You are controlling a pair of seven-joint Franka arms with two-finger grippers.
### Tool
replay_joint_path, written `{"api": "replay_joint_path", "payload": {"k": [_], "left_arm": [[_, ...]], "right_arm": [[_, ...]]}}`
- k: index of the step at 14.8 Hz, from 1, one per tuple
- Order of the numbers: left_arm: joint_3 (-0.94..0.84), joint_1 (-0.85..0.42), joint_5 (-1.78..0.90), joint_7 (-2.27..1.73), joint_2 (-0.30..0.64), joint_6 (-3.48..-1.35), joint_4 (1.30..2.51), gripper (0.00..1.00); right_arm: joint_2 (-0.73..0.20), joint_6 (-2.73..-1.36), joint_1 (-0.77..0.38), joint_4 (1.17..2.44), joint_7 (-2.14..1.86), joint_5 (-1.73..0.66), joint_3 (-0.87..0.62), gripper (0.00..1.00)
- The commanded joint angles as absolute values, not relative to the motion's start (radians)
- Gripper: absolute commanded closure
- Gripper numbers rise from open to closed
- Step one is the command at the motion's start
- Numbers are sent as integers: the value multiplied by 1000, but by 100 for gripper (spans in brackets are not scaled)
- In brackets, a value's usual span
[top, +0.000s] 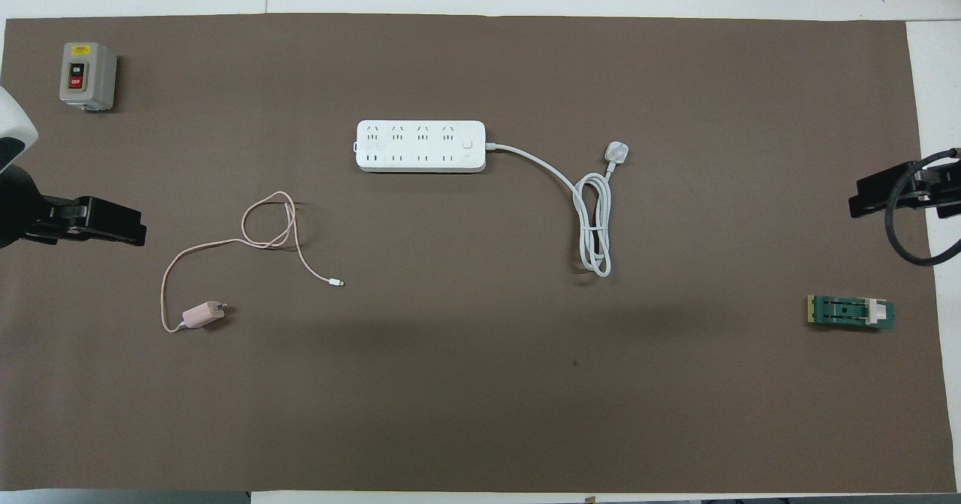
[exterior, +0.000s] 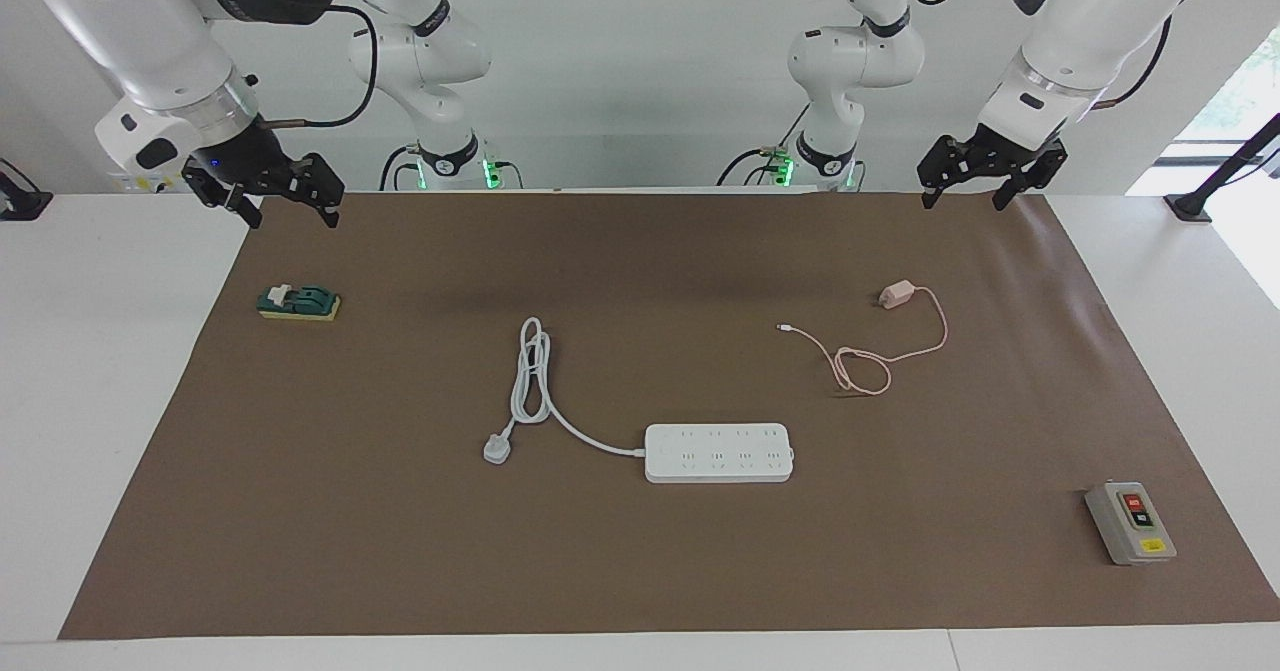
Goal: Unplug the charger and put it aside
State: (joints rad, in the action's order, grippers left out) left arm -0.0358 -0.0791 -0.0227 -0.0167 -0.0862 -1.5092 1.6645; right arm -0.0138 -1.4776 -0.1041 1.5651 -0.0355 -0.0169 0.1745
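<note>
The charger's pale pink adapter [exterior: 897,295] lies on the brown mat, its prongs bare, toward the left arm's end and nearer to the robots than the white power strip [exterior: 718,452]. Its thin pink cable [exterior: 870,361] loops beside it and ends in a small white connector [exterior: 783,328]. It is apart from the strip, whose sockets are all empty. In the overhead view the adapter [top: 200,314] and strip [top: 420,146] show the same. My left gripper [exterior: 965,201] hangs open above the mat's left end. My right gripper [exterior: 293,219] hangs open at the right arm's end.
The strip's thick white cord [exterior: 530,381] is coiled, its white plug [exterior: 497,448] lying loose. A grey on/off switch box [exterior: 1130,523] stands toward the left arm's end, farther from the robots. A green and yellow knife switch [exterior: 299,302] lies below the right gripper.
</note>
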Motion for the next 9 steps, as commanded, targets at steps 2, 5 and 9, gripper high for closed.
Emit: {"api": "replay_joint_path", "payload": {"k": [2, 5, 9], "left_arm": [[-20, -94, -17, -2, -91, -1519, 1660, 0], [-20, -91, -17, -3, -91, -1519, 1655, 0], [-20, -90, -17, -3, -91, -1517, 1655, 0]], "right_arm": [[8, -1493, -100, 1591, -29, -9, 169, 0], [8, -1493, -100, 1591, -29, -11, 169, 0], [8, -1493, -100, 1591, -29, -11, 169, 0]]}}
